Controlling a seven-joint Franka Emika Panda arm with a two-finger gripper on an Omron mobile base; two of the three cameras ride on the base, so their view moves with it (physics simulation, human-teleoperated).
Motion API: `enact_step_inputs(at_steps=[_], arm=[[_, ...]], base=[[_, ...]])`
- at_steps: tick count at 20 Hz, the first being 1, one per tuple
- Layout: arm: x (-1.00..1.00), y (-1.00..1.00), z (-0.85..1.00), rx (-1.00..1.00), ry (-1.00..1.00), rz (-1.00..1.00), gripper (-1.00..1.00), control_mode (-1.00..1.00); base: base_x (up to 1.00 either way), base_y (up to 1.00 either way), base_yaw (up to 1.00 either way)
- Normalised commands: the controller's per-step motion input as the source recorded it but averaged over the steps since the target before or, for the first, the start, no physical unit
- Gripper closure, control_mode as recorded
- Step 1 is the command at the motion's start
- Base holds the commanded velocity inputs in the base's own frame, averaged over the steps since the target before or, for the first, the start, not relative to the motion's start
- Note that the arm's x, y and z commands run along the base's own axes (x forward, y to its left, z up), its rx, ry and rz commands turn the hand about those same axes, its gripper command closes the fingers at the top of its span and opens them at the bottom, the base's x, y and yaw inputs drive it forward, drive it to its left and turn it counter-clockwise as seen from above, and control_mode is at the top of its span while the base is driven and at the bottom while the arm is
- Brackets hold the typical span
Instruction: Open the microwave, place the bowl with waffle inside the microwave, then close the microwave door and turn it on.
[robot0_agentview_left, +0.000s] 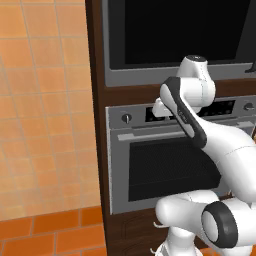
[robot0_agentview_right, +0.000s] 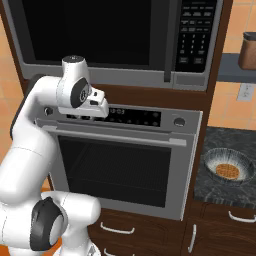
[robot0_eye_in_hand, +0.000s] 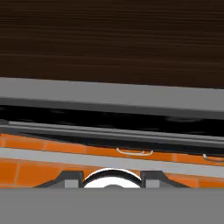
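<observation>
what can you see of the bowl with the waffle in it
The bowl is a shallow, round dish with a pale, ribbed-looking wall, sitting upright on the dark speckled counter to the right of the silver oven. One round golden-brown waffle with a grid pattern lies flat in its middle. Nothing else touches it; the arm is well away to the left.

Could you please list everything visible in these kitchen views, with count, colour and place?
Black-glass, grey-framed built-in microwave: one, top of the dark wood cabinet, door shut.
Silver oven with knobs and mesh window: one, directly below the microwave.
Patterned grey bowl holding a brown waffle: one, on the dark speckled counter right of the oven.
Brown canister: one, on the grey shelf at upper right.
Orange tiled wall: left of the cabinet.
White robot arm: one, raised before the oven's control strip.
Gripper: dark fingertips, apart, holding nothing.
</observation>
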Motion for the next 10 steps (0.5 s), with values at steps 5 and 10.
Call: enact_step_inputs(at_steps=[5, 10], arm=[[-0.28, -0.18, 0.14, 0.00, -0.17, 0.00, -1.00, -1.00], [-0.33, -0.82, 0.40, 0.00, -0.21, -0.03, -1.00, -1.00]], base=[[0.00, 0.00, 0.00], [0.00, 0.00, 0.00]])
